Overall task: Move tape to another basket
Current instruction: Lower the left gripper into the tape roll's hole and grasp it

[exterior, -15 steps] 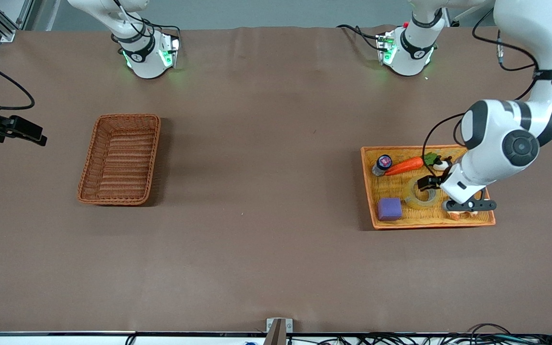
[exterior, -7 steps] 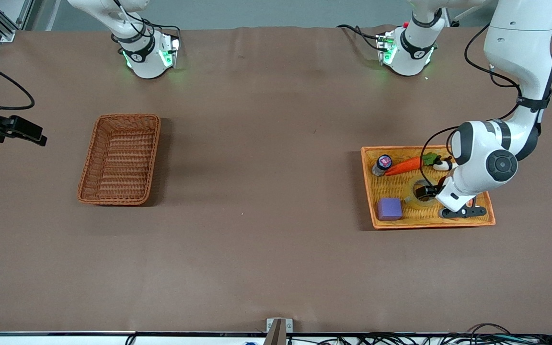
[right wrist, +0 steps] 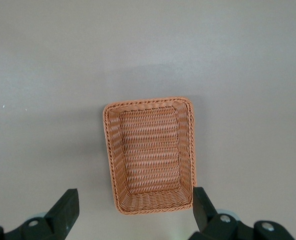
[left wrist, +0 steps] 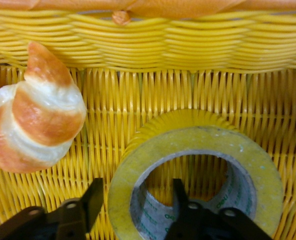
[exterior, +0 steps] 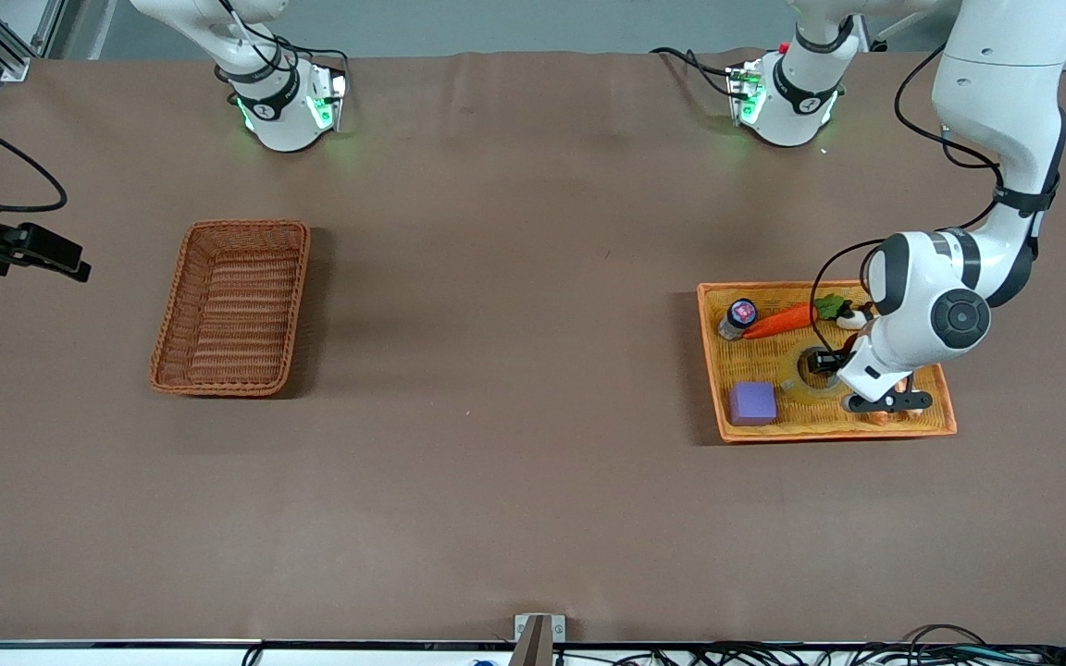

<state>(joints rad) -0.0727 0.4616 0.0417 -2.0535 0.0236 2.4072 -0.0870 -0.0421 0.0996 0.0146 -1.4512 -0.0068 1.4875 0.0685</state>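
The tape (exterior: 794,381), a yellowish ring, lies flat in the orange-yellow tray (exterior: 829,430) at the left arm's end of the table. My left gripper (exterior: 827,363) is down in the tray and open. In the left wrist view one finger is inside the hole of the tape (left wrist: 198,145) and the other is outside its wall, so the left gripper (left wrist: 136,195) straddles the wall with a small gap. The dark woven basket (exterior: 172,305) is empty at the right arm's end. My right gripper (exterior: 61,259) waits high, open; in the right wrist view the right gripper (right wrist: 133,210) is over the basket (right wrist: 150,155).
The tray also holds a purple block (exterior: 752,403), a carrot (exterior: 781,320), a small bottle (exterior: 737,316) and a croissant (left wrist: 37,120) beside the tape. The tray's raised rim (left wrist: 153,45) stands close to the tape.
My left gripper has come down from above the tray onto the tape, and its fingers now straddle the ring's wall. The right arm has not moved.
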